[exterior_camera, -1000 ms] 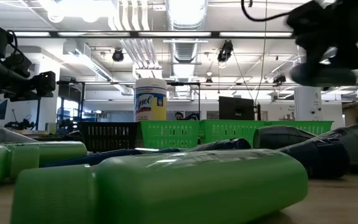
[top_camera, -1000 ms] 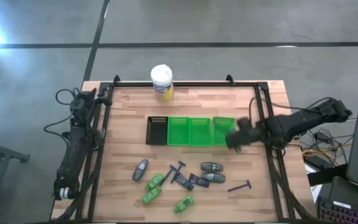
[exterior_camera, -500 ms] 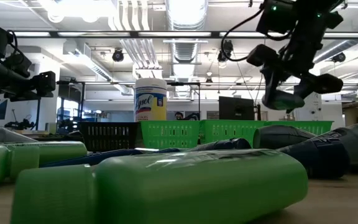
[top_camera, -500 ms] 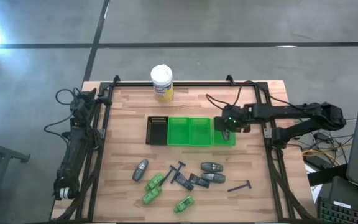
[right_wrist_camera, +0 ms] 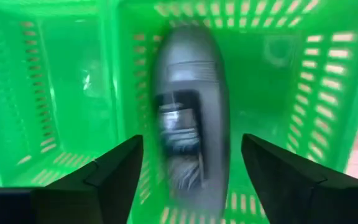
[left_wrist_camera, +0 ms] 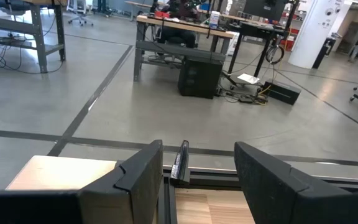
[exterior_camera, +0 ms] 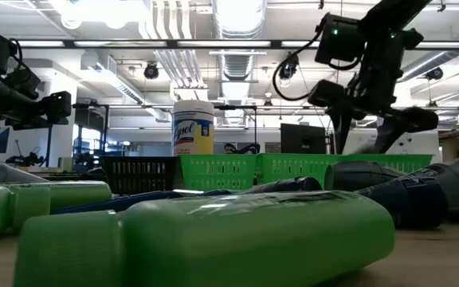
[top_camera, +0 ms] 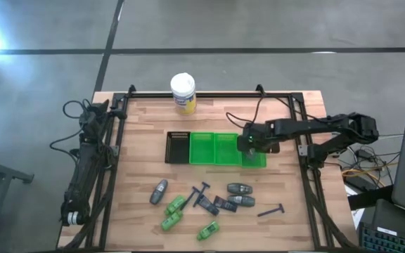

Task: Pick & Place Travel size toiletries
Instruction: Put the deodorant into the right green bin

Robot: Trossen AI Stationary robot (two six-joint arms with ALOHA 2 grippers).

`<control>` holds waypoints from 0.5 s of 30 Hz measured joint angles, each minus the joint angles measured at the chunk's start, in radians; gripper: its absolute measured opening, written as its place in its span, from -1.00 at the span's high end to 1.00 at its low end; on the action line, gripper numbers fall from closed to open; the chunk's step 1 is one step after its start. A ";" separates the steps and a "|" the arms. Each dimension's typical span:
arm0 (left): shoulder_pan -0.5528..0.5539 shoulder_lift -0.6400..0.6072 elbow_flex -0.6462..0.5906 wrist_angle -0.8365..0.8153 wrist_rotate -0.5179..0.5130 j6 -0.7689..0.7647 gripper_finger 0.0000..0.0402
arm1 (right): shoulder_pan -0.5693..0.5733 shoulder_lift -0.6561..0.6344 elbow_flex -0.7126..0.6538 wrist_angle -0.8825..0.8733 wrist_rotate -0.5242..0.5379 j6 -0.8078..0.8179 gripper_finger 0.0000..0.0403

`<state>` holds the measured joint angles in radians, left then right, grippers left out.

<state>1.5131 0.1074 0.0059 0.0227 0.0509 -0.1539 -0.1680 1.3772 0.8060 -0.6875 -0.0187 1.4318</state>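
Note:
My right gripper (top_camera: pixel 249 143) hangs open over the rightmost green bin (top_camera: pixel 259 159), fingers pointing down. A grey oblong tube (right_wrist_camera: pixel 188 118) shows blurred inside that bin, between my fingers and apart from both. The other toiletries lie on the near half of the table: green bottles (top_camera: pixel 174 205), grey tubes (top_camera: pixel 240 188), dark blue razors (top_camera: pixel 271 210) and dark packets (top_camera: pixel 220 204). My left gripper (left_wrist_camera: pixel 197 168) waits open at the table's left edge, level, with nothing between its fingers.
A black bin (top_camera: pixel 178 147) and two more green bins (top_camera: pixel 214 148) stand in a row left of the rightmost one. A yellow jar with a white lid (top_camera: pixel 183 93) stands at the far edge. A dark frame (top_camera: pixel 297 126) runs around the table.
My right gripper has gone toward the table's left edge and down, over the rightmost green bin, carrying the grey tube. It has rolled a little, then opened and let go of the tube, which has dropped into the bin.

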 joint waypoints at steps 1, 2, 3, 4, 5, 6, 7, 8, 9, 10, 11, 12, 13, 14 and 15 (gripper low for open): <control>0.000 0.000 0.000 0.000 0.000 0.000 -0.02 | 0.001 -0.004 0.010 -0.012 0.014 -0.009 -0.40; 0.000 0.000 0.000 0.000 0.000 0.000 -0.02 | 0.001 -0.010 0.019 -0.021 0.031 -0.023 -0.43; 0.000 0.000 0.000 0.000 0.000 0.000 -0.02 | 0.000 -0.017 0.030 -0.038 0.052 -0.035 -0.47; 0.000 0.000 0.000 0.000 0.000 0.000 -0.02 | 0.000 -0.027 0.041 -0.059 0.070 -0.051 -0.51; 0.000 0.000 0.000 0.000 0.000 0.000 -0.02 | 0.000 -0.037 0.052 -0.082 0.083 -0.067 -0.54; 0.000 0.000 0.000 0.000 0.000 0.000 -0.02 | 0.000 -0.046 0.064 -0.104 0.092 -0.082 -0.57; 0.000 0.000 0.000 0.000 0.000 0.000 -0.02 | 0.000 -0.054 0.074 -0.128 0.095 -0.098 -0.60; 0.000 0.000 0.000 0.000 0.000 0.000 -0.02 | 0.000 -0.061 0.083 -0.150 0.095 -0.119 -0.62; 0.000 0.000 0.000 0.000 0.000 0.000 -0.02 | 0.001 -0.068 0.092 -0.175 0.095 -0.147 -0.65; 0.000 0.000 0.000 0.000 0.000 0.000 -0.02 | 0.007 -0.075 0.100 -0.188 0.093 -0.186 -0.67; 0.000 0.000 0.000 0.000 0.000 0.000 -0.02 | 0.014 -0.081 0.109 -0.197 0.085 -0.234 -0.68; 0.000 0.000 0.000 0.000 0.000 0.000 -0.02 | 0.026 -0.084 0.117 -0.201 0.076 -0.293 -0.69; 0.000 0.000 0.000 0.000 0.000 0.000 -0.02 | 0.044 -0.086 0.126 -0.206 0.059 -0.362 -0.70; 0.000 0.000 0.000 0.000 0.000 0.000 -0.02 | 0.067 -0.086 0.132 -0.207 0.032 -0.440 -0.71; 0.000 0.000 0.000 0.000 0.000 0.000 -0.02 | 0.095 -0.086 0.140 -0.207 0.000 -0.508 -0.71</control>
<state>1.5131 0.1074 0.0059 0.0227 0.0510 -0.1539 -0.0727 1.2914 0.9456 -0.8948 -0.0188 0.9237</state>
